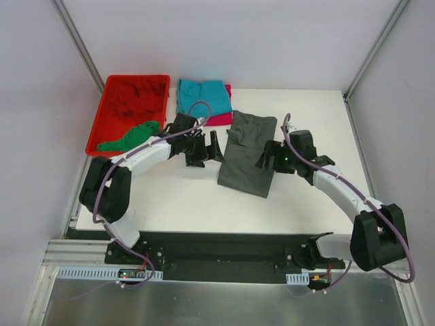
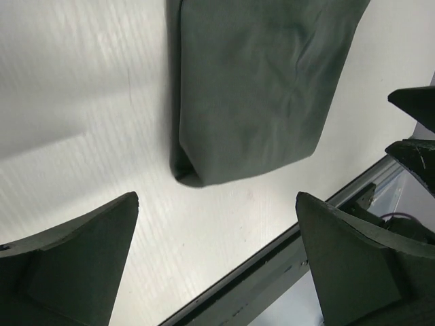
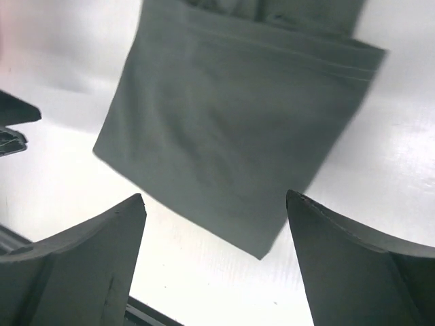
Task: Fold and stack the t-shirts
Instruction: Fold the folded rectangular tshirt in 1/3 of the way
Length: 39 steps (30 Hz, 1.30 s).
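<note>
**Five t-shirts: one folded alone, two stacked, two at the bin**

The dark grey t-shirt [image 1: 248, 153] lies flat on the table [image 1: 183, 197] as a long folded rectangle, a little tilted, with a loose fold in its far half. The teal t-shirt [image 1: 200, 95] is folded and lies on the magenta t-shirt [image 1: 223, 117] at the far edge, and only a strip of magenta shows at the right. The green t-shirt [image 1: 129, 137] is crumpled across the near rim of the bin [image 1: 163, 85]. The red t-shirt [image 1: 132, 95] lies crumpled inside the bin.

surface: white table [image 1: 170, 197] | centre: folded dark grey t-shirt [image 1: 248, 163] | far edge: magenta t-shirt [image 1: 219, 120], seemingly folded | far-left: red bin [image 1: 102, 112]
</note>
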{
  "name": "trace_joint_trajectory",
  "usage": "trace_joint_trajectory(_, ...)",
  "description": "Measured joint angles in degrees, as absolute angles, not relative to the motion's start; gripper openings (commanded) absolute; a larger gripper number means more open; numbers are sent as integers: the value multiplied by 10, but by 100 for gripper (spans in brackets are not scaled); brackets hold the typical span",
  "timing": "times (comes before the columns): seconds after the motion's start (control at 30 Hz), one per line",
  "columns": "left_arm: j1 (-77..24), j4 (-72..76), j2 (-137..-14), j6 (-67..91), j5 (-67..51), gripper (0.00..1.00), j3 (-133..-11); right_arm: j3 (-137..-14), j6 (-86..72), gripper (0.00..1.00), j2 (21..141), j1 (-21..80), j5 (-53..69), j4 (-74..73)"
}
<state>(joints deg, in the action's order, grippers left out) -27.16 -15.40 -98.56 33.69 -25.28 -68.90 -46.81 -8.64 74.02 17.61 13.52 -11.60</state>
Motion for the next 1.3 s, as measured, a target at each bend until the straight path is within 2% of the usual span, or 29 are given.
trace_joint_trajectory(0.17, -276, -125, -962, 352, -267, 99, -625, -468, -74, 86, 750, 232, 132, -119)
trace_joint_trajectory(0.2, -280, -122, -968, 355, -268, 95, -622, -468, -75, 86, 755, 235, 123, -121)
trace_joint_trajectory(0.3, -295, -112, -992, 363, -271, 78, -623, -479, -83, 83, 777, 230, 82, -138)
trace_joint_trajectory(0.37, -305, -105, -1013, 368, -277, 70, -630, -495, -87, 81, 799, 217, 60, -148)
trace_joint_trajectory(0.57, -309, -95, -1068, 368, -282, 53, -645, -566, -83, 72, 889, 180, 38, -157)
trace_joint_trajectory(0.77, -309, -93, -1080, 369, -281, 20, -646, -620, -73, 67, 971, 169, 34, -159)
trace_joint_trajectory(0.87, -309, -93, -1080, 366, -280, 0, -646, -628, -68, 67, 992, 164, 34, -164)
trace_joint_trajectory(1.07, -309, -93, -1087, 364, -280, 0, -646, -646, -55, 64, 1020, 162, 34, -174)
trace_joint_trajectory(1.1, -309, -93, -1088, 364, -280, 0, -646, -650, -53, 59, 1025, 162, 34, -174)
trace_joint_trajectory(1.17, -309, -93, -1088, 364, -280, 0, -646, -657, -50, 39, 1031, 161, 36, -174)
trace_joint_trajectory(1.23, -309, -93, -1088, 364, -280, 0, -646, -661, -45, 24, 1036, 161, 41, -171)
trace_joint_trajectory(1.3, -309, -93, -1088, 364, -280, 0, -646, -661, -42, 13, 1037, 161, 49, -169)
